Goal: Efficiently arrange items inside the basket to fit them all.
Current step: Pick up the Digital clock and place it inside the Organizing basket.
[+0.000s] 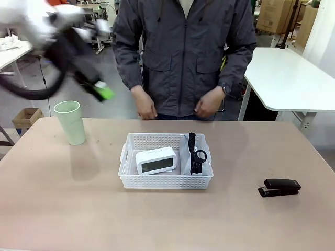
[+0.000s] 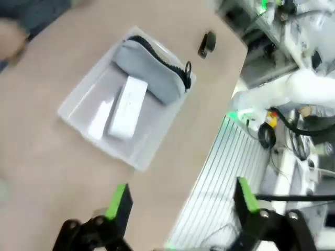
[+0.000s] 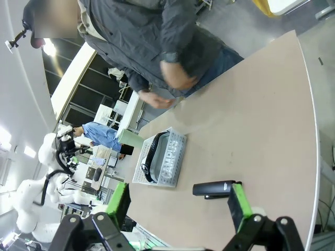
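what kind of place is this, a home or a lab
Probably a robotics lab or workshop: a second white worktable behind the person, stacked cardboard boxes, and a bare grey floor.

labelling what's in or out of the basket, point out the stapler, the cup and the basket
stapler (image 1: pixel 279 187), front view, middle of its black body
cup (image 1: pixel 71 125), front view, middle of its pale green side
basket (image 1: pixel 166 181), front view, near lattice wall

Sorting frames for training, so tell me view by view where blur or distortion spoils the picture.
Front view: the left pincer is blurred into streaks; basket, cup and stapler are sharp. Left wrist view: the whole frame is soft, basket included. Right wrist view: mostly crisp, but the wide lens bows the table and the person's hand is blurred.
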You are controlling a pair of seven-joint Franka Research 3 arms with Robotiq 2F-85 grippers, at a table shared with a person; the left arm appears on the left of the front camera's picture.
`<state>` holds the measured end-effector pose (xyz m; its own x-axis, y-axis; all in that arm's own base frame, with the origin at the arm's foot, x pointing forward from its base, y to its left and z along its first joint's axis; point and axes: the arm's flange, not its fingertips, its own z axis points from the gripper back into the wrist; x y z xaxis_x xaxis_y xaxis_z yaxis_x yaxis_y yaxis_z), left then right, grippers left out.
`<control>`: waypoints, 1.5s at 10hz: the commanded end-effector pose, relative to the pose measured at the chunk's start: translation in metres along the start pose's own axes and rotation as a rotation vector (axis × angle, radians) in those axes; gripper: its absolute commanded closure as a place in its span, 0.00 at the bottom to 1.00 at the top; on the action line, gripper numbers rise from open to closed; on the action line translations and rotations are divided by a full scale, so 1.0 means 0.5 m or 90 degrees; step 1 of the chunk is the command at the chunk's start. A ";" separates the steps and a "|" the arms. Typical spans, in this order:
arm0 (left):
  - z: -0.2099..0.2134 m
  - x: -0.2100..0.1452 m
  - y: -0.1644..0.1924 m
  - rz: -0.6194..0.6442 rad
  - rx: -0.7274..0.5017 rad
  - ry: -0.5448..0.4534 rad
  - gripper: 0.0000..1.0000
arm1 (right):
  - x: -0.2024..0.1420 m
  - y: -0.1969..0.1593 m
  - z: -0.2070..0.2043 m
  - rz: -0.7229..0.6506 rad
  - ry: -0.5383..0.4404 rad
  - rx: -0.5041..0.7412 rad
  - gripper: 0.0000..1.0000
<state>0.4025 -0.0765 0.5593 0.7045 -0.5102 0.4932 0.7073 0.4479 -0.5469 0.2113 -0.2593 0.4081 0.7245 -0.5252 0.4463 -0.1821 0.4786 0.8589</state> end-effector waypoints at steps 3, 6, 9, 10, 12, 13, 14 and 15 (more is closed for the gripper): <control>0.118 -0.347 0.083 0.252 -0.024 -0.269 0.00 | 0.004 0.001 0.000 0.017 -0.012 0.008 0.00; 0.125 -0.502 0.220 0.373 -0.152 -0.358 0.00 | 0.004 0.001 0.000 0.017 -0.012 0.008 0.00; 0.098 -0.510 0.275 0.380 -0.180 -0.295 0.00 | 0.004 0.001 0.000 0.017 -0.012 0.008 0.00; 0.098 -0.491 0.283 0.391 -0.210 -0.272 0.00 | 0.004 0.001 0.000 0.017 -0.012 0.008 0.00; 0.080 -0.544 0.266 0.409 -0.178 -0.314 0.00 | 0.004 0.001 0.000 0.017 -0.012 0.008 0.00; 0.080 -0.544 0.266 0.409 -0.178 -0.314 0.00 | 0.004 0.001 0.000 0.017 -0.012 0.008 0.00; 0.080 -0.544 0.266 0.409 -0.178 -0.314 0.00 | 0.004 0.001 0.000 0.017 -0.012 0.008 0.00; 0.080 -0.544 0.266 0.409 -0.178 -0.314 0.00 | 0.004 0.001 0.000 0.017 -0.012 0.008 0.00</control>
<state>0.3107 0.1567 0.3794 0.9579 0.1896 0.2156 0.1498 0.3105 -0.9387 0.2109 -0.2596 0.4080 0.7241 -0.5263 0.4457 -0.1808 0.4788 0.8591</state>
